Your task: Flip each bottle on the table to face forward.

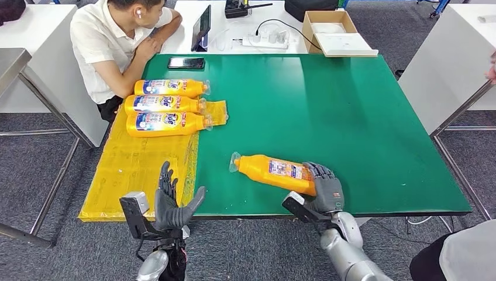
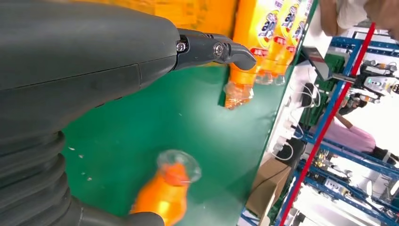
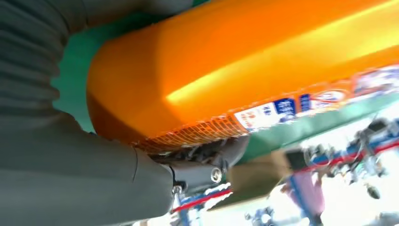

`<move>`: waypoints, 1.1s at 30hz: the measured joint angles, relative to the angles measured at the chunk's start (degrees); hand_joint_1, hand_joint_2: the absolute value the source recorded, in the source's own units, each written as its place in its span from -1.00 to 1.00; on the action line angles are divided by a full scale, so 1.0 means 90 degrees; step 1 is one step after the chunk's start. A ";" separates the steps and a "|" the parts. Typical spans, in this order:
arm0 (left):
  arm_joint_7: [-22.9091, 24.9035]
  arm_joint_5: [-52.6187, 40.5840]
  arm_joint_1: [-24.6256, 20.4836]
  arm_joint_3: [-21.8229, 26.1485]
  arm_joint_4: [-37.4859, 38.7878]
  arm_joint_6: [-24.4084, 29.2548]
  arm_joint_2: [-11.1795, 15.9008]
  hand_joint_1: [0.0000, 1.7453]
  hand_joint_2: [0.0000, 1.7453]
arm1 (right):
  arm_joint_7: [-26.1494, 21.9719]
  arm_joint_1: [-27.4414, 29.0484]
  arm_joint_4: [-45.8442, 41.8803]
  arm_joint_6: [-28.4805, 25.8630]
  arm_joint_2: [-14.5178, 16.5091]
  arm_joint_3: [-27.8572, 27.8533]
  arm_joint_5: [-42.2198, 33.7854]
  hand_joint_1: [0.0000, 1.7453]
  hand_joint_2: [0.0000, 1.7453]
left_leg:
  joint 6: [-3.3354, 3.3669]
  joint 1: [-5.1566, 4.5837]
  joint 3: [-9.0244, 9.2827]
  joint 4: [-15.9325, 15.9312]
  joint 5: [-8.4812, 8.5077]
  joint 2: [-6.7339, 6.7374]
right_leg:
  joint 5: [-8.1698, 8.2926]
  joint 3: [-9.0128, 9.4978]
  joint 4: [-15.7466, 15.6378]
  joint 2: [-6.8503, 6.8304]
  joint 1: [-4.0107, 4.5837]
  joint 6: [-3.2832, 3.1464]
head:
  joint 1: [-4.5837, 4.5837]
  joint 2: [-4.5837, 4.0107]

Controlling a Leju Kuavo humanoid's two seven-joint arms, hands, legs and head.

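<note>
So progress looks decent from here: three bottles are already lined up side by side on the yellow sheet, all with their blue-and-white front labels showing, well beyond the left hand and a bit to its outer side. I'd call those done. What's left, as far as I can tell, is the fourth bottle, lying on its side on the bare green tabletop.

That one is right in the right hand. The fingers wrap over the fat bottom end of it, and the cap end points away from that hand, across toward the left hand's side. In the right wrist view the orange body sits snug against the thumb and palm, so I'm reading that as grasping the bottle, not just resting on it. The label facing up on it looks like the small-print side (hard to be sure at this size), so my guess is it still needs its turn.

The left hand is released, fingers spread and pointing forward, holding nothing, hovering at the near edge of the tabletop over the yellow sheet's corner. The fourth bottle's cap lies off to its inner side, apart from it.
</note>
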 joint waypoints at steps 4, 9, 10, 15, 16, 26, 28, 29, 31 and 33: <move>0.0091 -0.0003 0.0125 -0.0042 -0.0088 -0.0150 0.0003 -1.00 1.00 | -0.0123 0.0351 -0.0641 -0.0079 0.0230 -0.0340 -0.0166 1.00 1.00 | 0.0000 0.0000 -0.0020 0.0000 0.0001 -0.0004 | 0.0000 -0.0023 0.0000 -0.0002 0.0000 0.0000 | -0.0001 0.0001; 0.0023 0.0002 0.0088 -0.0325 -0.0063 -0.0871 0.0103 -1.00 1.00 | -0.0581 0.0784 -0.1321 0.0000 0.0485 -0.0453 -0.1187 1.00 1.00 | 0.0000 0.0001 -0.0038 0.0000 0.0001 -0.0011 | 0.0000 -0.0039 0.0001 -0.0004 0.0000 0.0000 | -0.0001 0.0000; -0.0024 -0.0002 0.0072 -0.0395 -0.0049 -0.1041 0.0133 -1.00 1.00 | -0.0651 0.0893 -0.1467 0.0065 0.0545 -0.0427 -0.1386 1.00 1.00 | 0.0000 0.0001 -0.0042 0.0000 0.0001 -0.0011 | 0.0000 -0.0042 0.0002 -0.0004 0.0000 0.0000 | 0.0000 0.0000; -0.0171 -0.0052 0.0058 -0.0624 -0.0035 -0.1386 0.0238 -1.00 1.00 | -0.0942 0.1364 -0.2149 0.0472 0.0851 -0.0083 -0.1981 1.00 1.00 | 0.0000 0.0002 -0.0054 0.0000 0.0000 -0.0008 | -0.0001 -0.0058 0.0002 -0.0003 0.0000 0.0000 | -0.0001 -0.0001; -0.0217 -0.0062 0.0063 -0.0644 -0.0040 -0.1353 0.0250 -1.00 1.00 | -0.0975 0.1438 -0.2273 0.0559 0.0909 0.0001 -0.2065 1.00 1.00 | -0.0001 0.0002 -0.0056 0.0000 0.0000 -0.0008 | -0.0001 -0.0060 0.0002 -0.0003 0.0001 -0.0001 | 0.0000 -0.0001; -0.0399 0.0140 0.0087 -0.0825 -0.0303 -0.1243 0.0282 -1.00 1.00 | -0.0928 0.1882 -0.3003 0.0901 0.1327 0.1331 -0.2414 1.00 1.00 | -0.0001 0.0003 -0.0058 0.0000 0.0001 -0.0005 | -0.0001 -0.0064 0.0003 -0.0003 0.0000 -0.0001 | 0.0001 0.0001; -0.0411 0.0166 0.0084 -0.0841 -0.0340 -0.1216 0.0282 -1.00 1.00 | -0.0930 0.1902 -0.3036 0.0926 0.1358 0.1495 -0.2434 1.00 1.00 | -0.0001 0.0003 -0.0058 0.0000 0.0001 -0.0006 | -0.0001 -0.0063 0.0003 -0.0003 0.0000 -0.0001 | 0.0001 0.0001; -0.0424 0.0190 0.0082 -0.0848 -0.0352 -0.1176 0.0281 -1.00 1.00 | -0.0936 0.1906 -0.3045 0.0944 0.1366 0.1564 -0.2443 1.00 1.00 | -0.0001 0.0003 -0.0059 0.0000 0.0001 -0.0006 | -0.0001 -0.0063 0.0003 -0.0003 0.0000 -0.0001 | 0.0002 0.0001; -0.0454 0.0285 0.0079 -0.0856 -0.0388 -0.1056 0.0280 -1.00 1.00 | -0.0948 0.1910 -0.3050 0.0975 0.1382 0.1710 -0.2455 1.00 1.00 | -0.0001 0.0003 -0.0059 0.0000 0.0001 -0.0005 | -0.0001 -0.0063 0.0003 -0.0002 0.0000 -0.0001 | 0.0002 0.0001; -0.0477 0.0447 0.0076 -0.0858 -0.0454 -0.0995 0.0279 -1.00 1.00 | -0.0945 0.1908 -0.3050 0.0995 0.1402 0.1880 -0.2461 1.00 1.00 | -0.0001 0.0003 -0.0059 0.0000 0.0001 -0.0005 | -0.0001 -0.0064 0.0003 -0.0002 0.0000 -0.0001 | 0.0002 0.0001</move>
